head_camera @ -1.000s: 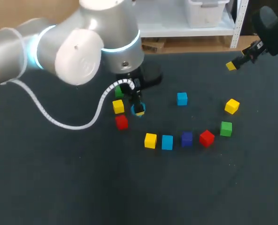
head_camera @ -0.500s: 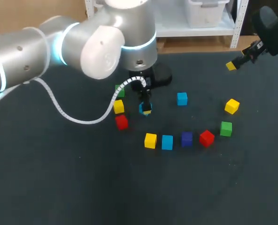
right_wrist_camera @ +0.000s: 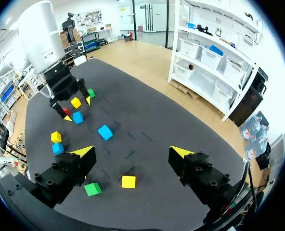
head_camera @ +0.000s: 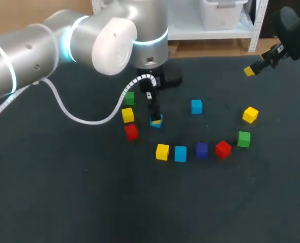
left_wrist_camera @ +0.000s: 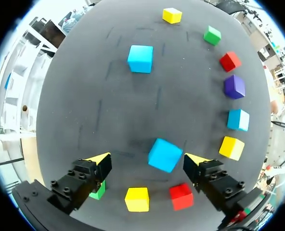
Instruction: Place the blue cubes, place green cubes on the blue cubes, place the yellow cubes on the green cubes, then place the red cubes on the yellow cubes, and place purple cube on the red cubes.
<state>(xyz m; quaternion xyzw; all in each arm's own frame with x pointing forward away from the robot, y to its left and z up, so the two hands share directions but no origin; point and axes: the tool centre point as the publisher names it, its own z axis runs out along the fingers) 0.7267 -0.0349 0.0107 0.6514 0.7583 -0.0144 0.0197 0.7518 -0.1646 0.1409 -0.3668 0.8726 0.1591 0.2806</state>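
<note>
My left gripper hangs released around the blue cube (skewed, nearer one finger), so closing may twist it free.

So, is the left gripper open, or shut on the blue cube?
Open. In the left wrist view the left gripper has its tips wide apart; the blue cube sits between them with a gap on one side.

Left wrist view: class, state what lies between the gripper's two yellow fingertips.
A light blue cube lies between the left gripper's open fingers, close to one tip and clear of the other. The left wrist view shows it plainly.
</note>
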